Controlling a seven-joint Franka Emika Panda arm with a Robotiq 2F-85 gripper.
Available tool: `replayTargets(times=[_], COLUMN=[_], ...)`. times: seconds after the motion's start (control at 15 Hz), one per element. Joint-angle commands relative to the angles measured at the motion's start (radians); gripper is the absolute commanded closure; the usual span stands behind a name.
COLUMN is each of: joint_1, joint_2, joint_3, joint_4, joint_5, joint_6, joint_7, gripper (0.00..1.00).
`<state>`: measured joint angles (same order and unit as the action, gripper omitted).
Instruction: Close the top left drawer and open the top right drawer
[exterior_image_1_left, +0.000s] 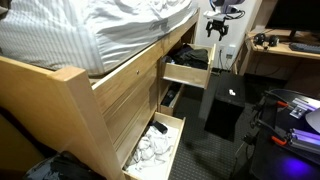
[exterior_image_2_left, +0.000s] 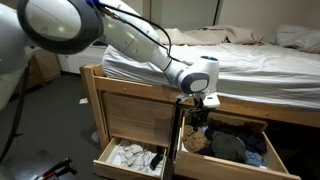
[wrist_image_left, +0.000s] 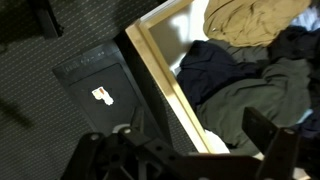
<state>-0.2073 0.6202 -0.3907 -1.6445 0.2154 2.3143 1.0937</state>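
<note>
In an exterior view, two wooden drawers under the bed stand pulled out. The left drawer (exterior_image_2_left: 108, 158) holds white clothes. The right drawer (exterior_image_2_left: 196, 162) holds dark clothes. In the side-on exterior view the white-clothes drawer (exterior_image_1_left: 172, 140) is nearer and the dark-clothes drawer (exterior_image_1_left: 186, 74) is farther. My gripper (exterior_image_2_left: 200, 103) hangs above the right drawer's front wall, also seen in the side-on exterior view (exterior_image_1_left: 218, 35). In the wrist view the gripper (wrist_image_left: 195, 132) is open and empty, with its fingers on either side of the drawer's pale wooden wall (wrist_image_left: 160, 70), above dark and khaki clothes (wrist_image_left: 240, 60).
A black box (exterior_image_1_left: 225, 100) stands on the carpet in front of the far drawer, also in the wrist view (wrist_image_left: 95, 90). The bed (exterior_image_2_left: 230, 55) with striped bedding lies above the drawers. A desk (exterior_image_1_left: 285, 50) with gear stands at the back. Cables lie on the floor (exterior_image_1_left: 290, 115).
</note>
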Motion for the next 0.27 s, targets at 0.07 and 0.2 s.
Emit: replayTargets(times=[0.07,0.2], joint_1=[-0.032,-0.035], joint_2=[-0.115,-0.207], joint_3=[0.053,0.066], joint_4=[-0.035,-0.078], joint_5=[0.026,0.048], joint_6=[-0.002,-0.009], joint_7=[-0.017,-0.029], gripper=[0.0,0.0])
